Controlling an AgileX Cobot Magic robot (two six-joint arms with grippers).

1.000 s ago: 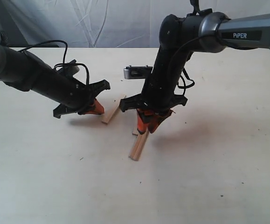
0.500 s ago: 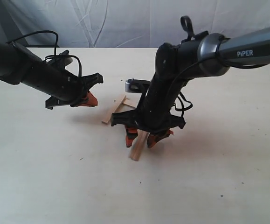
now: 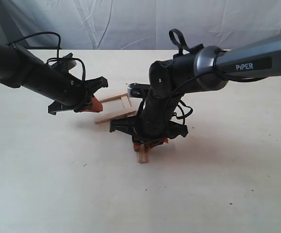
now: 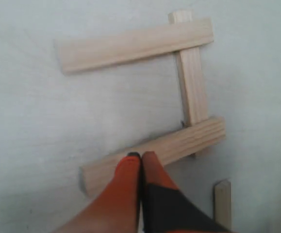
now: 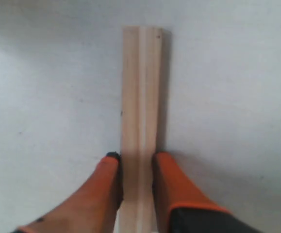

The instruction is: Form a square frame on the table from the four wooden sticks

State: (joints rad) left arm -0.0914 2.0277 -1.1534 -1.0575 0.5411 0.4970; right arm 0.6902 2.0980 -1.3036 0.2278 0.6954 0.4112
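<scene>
Three of the wooden sticks lie as a three-sided shape on the table (image 3: 57,184): a far stick (image 4: 135,43), a cross stick (image 4: 192,80) and a near stick (image 4: 179,143). In the exterior view they sit at the middle (image 3: 115,115). My left gripper (image 4: 141,155) is shut and empty, its tips over the near stick. The fourth stick (image 5: 141,87) lies flat, with my right gripper (image 5: 136,159) shut on its long edges. Its free end (image 3: 142,156) pokes out below the right gripper (image 3: 147,142).
A white cloth backdrop (image 3: 130,24) hangs behind the table's far edge. Both arms lean in over the middle of the table, the right arm (image 3: 218,63) coming from the right side. One end of the fourth stick (image 4: 223,201) shows beside the left fingers.
My right gripper dropped lower and its jaws went from wide to shut on the fourth stick. My left arm moved only slightly, then held still. The other three sticks now show as a three-sided shape.
</scene>
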